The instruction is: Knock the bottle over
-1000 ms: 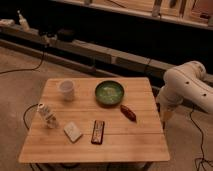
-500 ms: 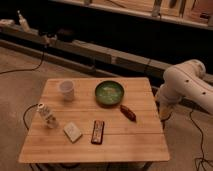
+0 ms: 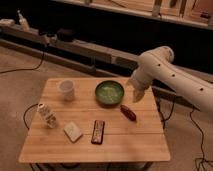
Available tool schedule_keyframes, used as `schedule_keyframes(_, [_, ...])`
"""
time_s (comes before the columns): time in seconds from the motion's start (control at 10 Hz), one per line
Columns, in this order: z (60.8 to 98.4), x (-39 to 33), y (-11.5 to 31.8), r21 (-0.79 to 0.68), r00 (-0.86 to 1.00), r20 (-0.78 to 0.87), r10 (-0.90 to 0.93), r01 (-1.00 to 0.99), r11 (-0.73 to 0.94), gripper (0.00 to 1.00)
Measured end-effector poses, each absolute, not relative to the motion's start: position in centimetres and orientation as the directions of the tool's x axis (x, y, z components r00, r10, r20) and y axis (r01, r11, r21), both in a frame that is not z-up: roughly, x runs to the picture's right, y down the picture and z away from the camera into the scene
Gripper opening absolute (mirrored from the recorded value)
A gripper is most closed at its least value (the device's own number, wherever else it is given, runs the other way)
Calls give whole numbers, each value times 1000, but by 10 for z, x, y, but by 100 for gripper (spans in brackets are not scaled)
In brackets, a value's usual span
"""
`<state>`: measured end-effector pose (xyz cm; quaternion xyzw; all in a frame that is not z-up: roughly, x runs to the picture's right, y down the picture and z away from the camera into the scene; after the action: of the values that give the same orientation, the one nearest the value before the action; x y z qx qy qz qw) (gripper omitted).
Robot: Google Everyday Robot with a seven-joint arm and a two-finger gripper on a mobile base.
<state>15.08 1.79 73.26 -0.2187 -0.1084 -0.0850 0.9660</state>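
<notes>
From my seat the claw (image 3: 136,95) hangs at the tip of the white arm (image 3: 160,67), well above the counter (image 3: 125,145) near its right edge, at about 2 o'clock from the counter's middle. It is partly open. Compared with half a second ago, the arm has swung in to the left. Its tip was then out past the right edge and lower down, and now it hangs above and beside the green bowl (image 3: 110,92), at the bowl's 3 o'clock.

Working left to right across the top, nothing there has shifted since the earlier frames. The bottle (image 3: 47,115) stands at the left edge, at roughly 9 o'clock from the centre, as it did a second ago. It is upright or nearly so, and well apart from the claw. The white cup (image 3: 66,90) sits at its 1 o'clock, near the back left. A pale block (image 3: 73,131) lies toward the front at about 7 o'clock, with a dark bar (image 3: 98,132) just beside it on the right. The bowl sits at the back at around 12 o'clock. A reddish-brown oblong (image 3: 128,112) lies at the bowl's 4 o'clock, well below the claw.
</notes>
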Motion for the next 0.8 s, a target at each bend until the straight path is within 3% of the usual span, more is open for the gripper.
schedule_keyframes(0.5, [732, 151, 18, -401, 961, 250, -117, 213, 891, 65])
schedule_keyframes(0.8, [722, 70, 21, -320, 867, 433, -247, 404, 857, 65])
